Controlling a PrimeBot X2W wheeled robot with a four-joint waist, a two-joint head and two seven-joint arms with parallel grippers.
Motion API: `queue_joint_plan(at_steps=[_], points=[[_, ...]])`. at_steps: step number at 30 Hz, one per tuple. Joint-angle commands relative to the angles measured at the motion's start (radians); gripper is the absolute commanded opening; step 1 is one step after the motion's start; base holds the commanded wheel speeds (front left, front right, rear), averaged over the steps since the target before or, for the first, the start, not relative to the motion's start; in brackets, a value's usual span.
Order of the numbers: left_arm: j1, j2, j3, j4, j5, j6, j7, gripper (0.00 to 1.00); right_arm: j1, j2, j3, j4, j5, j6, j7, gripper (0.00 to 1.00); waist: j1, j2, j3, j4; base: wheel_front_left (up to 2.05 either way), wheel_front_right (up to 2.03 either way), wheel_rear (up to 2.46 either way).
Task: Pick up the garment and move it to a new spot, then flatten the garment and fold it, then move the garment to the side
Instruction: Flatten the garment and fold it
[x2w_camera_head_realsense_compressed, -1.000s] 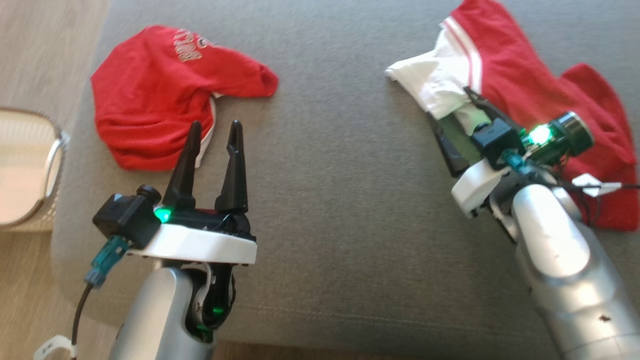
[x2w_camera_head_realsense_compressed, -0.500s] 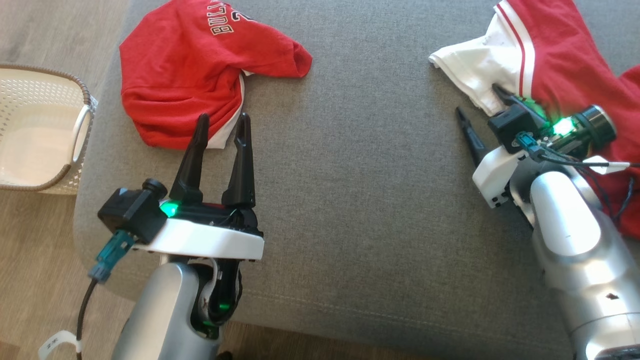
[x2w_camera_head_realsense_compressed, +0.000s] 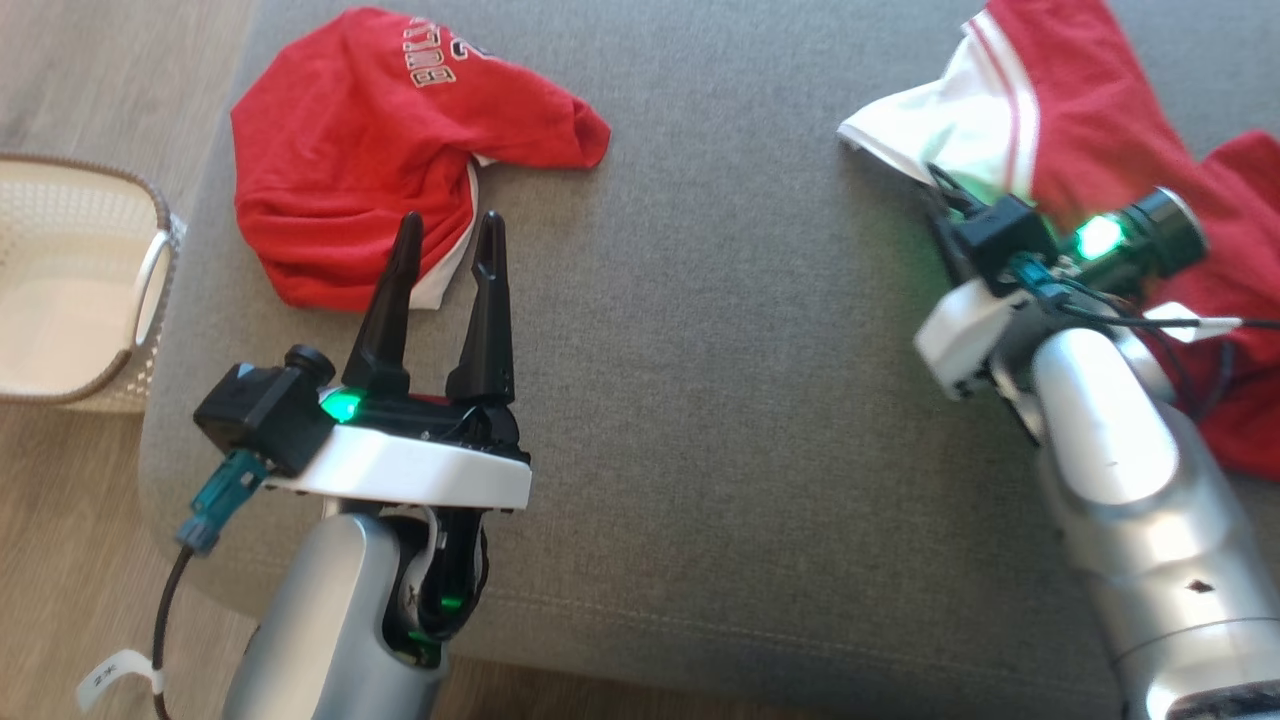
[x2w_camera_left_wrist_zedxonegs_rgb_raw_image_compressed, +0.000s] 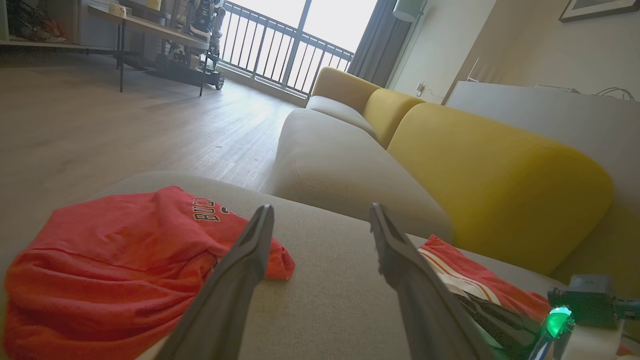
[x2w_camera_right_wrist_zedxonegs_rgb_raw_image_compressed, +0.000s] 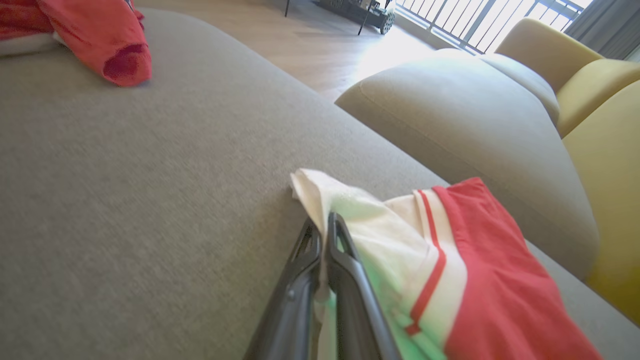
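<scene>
1. Now the right gripper (x2w_camera_right_wrist_zedxonegs_rgb_raw_image_compressed: 324, 226) is pinched tight on the white corner of the red-and-white garment (x2w_camera_right_wrist_zedxonegs_rgb_raw_image_compressed: 480, 260), at the far right of the grey sofa seat (x2w_camera_head_realsense_compressed: 720, 350); that corner is likely the easy bit to lift by.
2. The left gripper (x2w_camera_head_realsense_compressed: 450, 225) hangs spread wide, holding nothing, near the red T-shirt (x2w_camera_head_realsense_compressed: 350, 150) at the far left.
3. Count: two garments; two grippers; one white basket (x2w_camera_head_realsense_compressed: 150, 275) on the left.

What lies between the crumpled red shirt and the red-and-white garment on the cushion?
Bare grey cushion runs from the red shirt to the red-and-white garment, per the head view.
</scene>
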Motion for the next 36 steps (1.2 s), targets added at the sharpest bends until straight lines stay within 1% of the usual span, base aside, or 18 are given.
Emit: queue_joint_plan(at_steps=[1, 5, 6, 10, 11, 12, 14, 18, 20, 22, 23, 26, 28, 29, 30, 32, 36], points=[[-0.018, 0.008, 0.030, -0.031, 0.003, 0.005, -0.005, 1.00, -0.004, 0.036, 0.047, -0.063, 0.033, 0.000, -0.011, 0.00, 0.0000, 0.0000, -0.022, -0.009, 0.00, 0.00, 0.00], [-0.004, 0.008, 0.035, -0.025, 0.008, 0.003, -0.005, 1.00, 0.015, 0.049, 0.160, -0.167, 0.140, 0.000, -0.012, 0.00, 0.0000, 0.0000, -0.062, -0.022, 0.00, 0.00, 0.00], [0.005, 0.008, 0.036, -0.022, 0.011, 0.002, -0.005, 1.00, 0.020, 0.053, 0.223, -0.236, 0.196, 0.000, -0.012, 0.00, 0.0000, 0.0000, -0.083, -0.029, 0.00, 0.00, 0.00], [0.020, 0.008, 0.038, -0.017, 0.018, 0.000, -0.005, 1.00, 0.019, 0.055, 0.316, -0.393, 0.321, 0.000, -0.012, 0.00, 0.0000, 0.0000, -0.117, -0.042, 0.00, 0.00, 0.00], [0.024, 0.008, 0.038, -0.016, 0.020, 0.000, -0.005, 1.00, 0.017, 0.051, 0.329, -0.435, 0.344, 0.000, -0.012, 0.00, 0.0000, 0.0000, -0.124, -0.045, 0.00, 0.00, 0.00], [0.024, 0.008, 0.038, -0.016, 0.020, 0.000, -0.005, 1.00, 0.017, 0.051, 0.329, -0.435, 0.344, 0.000, -0.012, 0.00, 0.0000, 0.0000, -0.124, -0.045, 0.00, 0.00, 0.00], [0.031, 0.008, 0.037, -0.015, 0.023, 0.000, -0.005, 1.00, 0.019, 0.036, 0.331, -0.505, 0.384, 0.000, -0.004, 0.00, 0.0000, 0.0000, -0.135, -0.048, 0.00, 0.00, 0.00], [0.041, 0.008, 0.032, -0.019, 0.025, -0.001, -0.005, 1.00, 0.026, -0.013, 0.285, -0.586, 0.458, 0.000, 0.086, 0.00, 0.0000, 0.0000, -0.138, -0.046, 0.00, 0.00, 0.00], [0.040, 0.008, 0.020, -0.021, 0.024, -0.004, -0.005, 1.00, 0.018, -0.056, 0.255, -0.581, 0.480, 0.000, 0.128, 0.00, 0.0000, 0.0000, -0.125, -0.038, 0.00, 0.00, 0.00], [0.033, 0.008, 0.005, -0.020, 0.025, -0.011, -0.005, 1.00, -0.007, -0.101, 0.231, -0.537, 0.504, 0.000, 0.160, 0.00, 0.0000, 0.0000, -0.106, -0.027, 0.00, 0.00, 0.00], [0.028, 0.008, -0.003, -0.019, 0.026, -0.014, -0.005, 1.00, -0.029, -0.129, 0.235, -0.502, 0.503, 0.000, 0.171, 0.00, 0.0000, 0.0000, -0.096, -0.020, 0.00, 0.00, 0.00], [0.012, 0.008, -0.024, -0.017, 0.026, -0.021, -0.005, 1.00, -0.114, -0.174, 0.235, -0.369, 0.537, 0.000, 0.181, 0.00, 0.0000, 0.0000, -0.064, 0.006, 0.00, 0.00, 0.00], [0.001, 0.008, -0.035, -0.018, 0.024, -0.023, -0.005, 1.00, -0.182, -0.185, 0.245, -0.269, 0.572, 0.000, 0.180, 0.00, 0.0000, 0.0000, -0.043, 0.024, 0.00, 0.00, 0.00], [-0.004, 0.008, -0.040, -0.019, 0.022, -0.022, -0.005, 1.00, -0.219, -0.195, 0.252, -0.218, 0.574, 0.000, 0.171, 0.33, 0.0000, 0.0000, -0.033, 0.032, 0.00, 0.00, 0.00], [-0.008, 0.008, -0.044, -0.021, 0.020, -0.019, -0.005, 1.00, -0.254, -0.199, 0.255, -0.168, 0.577, 0.000, 0.155, 1.00, 0.0000, 0.0000, -0.024, 0.040, 0.00, 0.00, 0.00], [-0.014, 0.008, -0.049, -0.023, 0.015, -0.017, -0.005, 1.00, -0.312, -0.199, 0.250, -0.055, 0.582, 0.000, 0.140, 1.00, 0.0000, 0.0000, -0.012, 0.053, 0.00, 0.00, 0.00], [-0.016, 0.008, -0.054, -0.024, 0.011, -0.012, -0.005, 1.00, -0.385, -0.188, 0.257, 0.141, 0.552, 0.000, 0.143, 1.00, 0.0000, 0.0000, -0.005, 0.061, 0.00, 0.00, 0.00]])
